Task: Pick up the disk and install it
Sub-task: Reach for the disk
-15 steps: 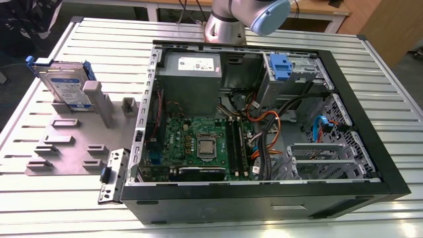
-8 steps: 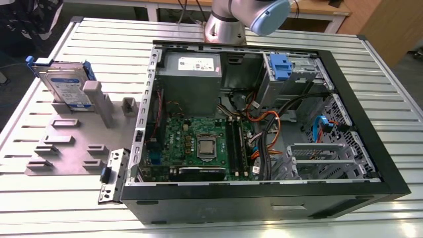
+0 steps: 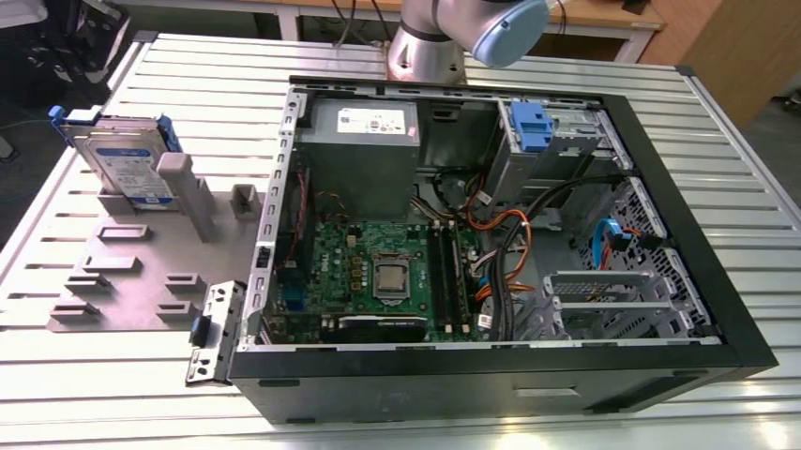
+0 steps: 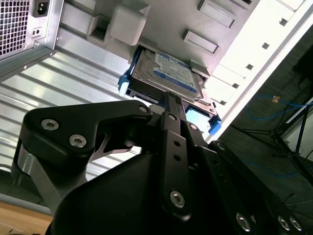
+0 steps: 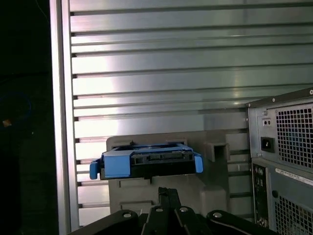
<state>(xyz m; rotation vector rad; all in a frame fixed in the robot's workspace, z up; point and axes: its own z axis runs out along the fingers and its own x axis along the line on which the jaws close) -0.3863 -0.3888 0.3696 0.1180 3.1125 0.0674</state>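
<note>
Exterior view: the disk (image 3: 126,169) stands on edge in a grey holder (image 3: 126,281) near the desk's (image 3: 738,159) corner, beside the open computer case (image 3: 501,375). In both wrist views the gripper (image 4: 170,98) (image 5: 167,191) points at it without touching, empty, jaws seemingly together. If it closes in like that, I reckon it would knock the disk crooked in its slot.

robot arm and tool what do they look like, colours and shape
In the exterior view the arm is a silver-grey tube with a rounded pale blue joint cap. In the second wrist view the tool is matte black, built of angular linked plates fastened with round silver screws.
</note>
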